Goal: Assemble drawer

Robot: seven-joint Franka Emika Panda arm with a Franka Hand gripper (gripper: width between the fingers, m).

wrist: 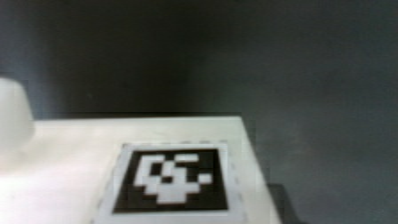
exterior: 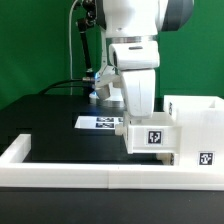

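Note:
The drawer's tall boxy white shell (exterior: pixel 195 128) stands at the exterior view's right, with a tag low on its front. A small white tray (exterior: pixel 151 137) with a square tag sits against the shell's left side, raised off the table. My gripper (exterior: pixel 143 121) comes down onto the tray from above and appears shut on it; the tray hides its fingertips. In the wrist view the tray's tagged face (wrist: pixel 173 178) fills the lower part, with no fingers showing. A second tray is partly in view below the first.
The marker board (exterior: pixel 100 122) lies on the black table behind the tray. A long low white border rail (exterior: pixel 75 166) runs along the front and the left side. A white rounded shape (wrist: pixel 11 115) shows at the wrist view's edge.

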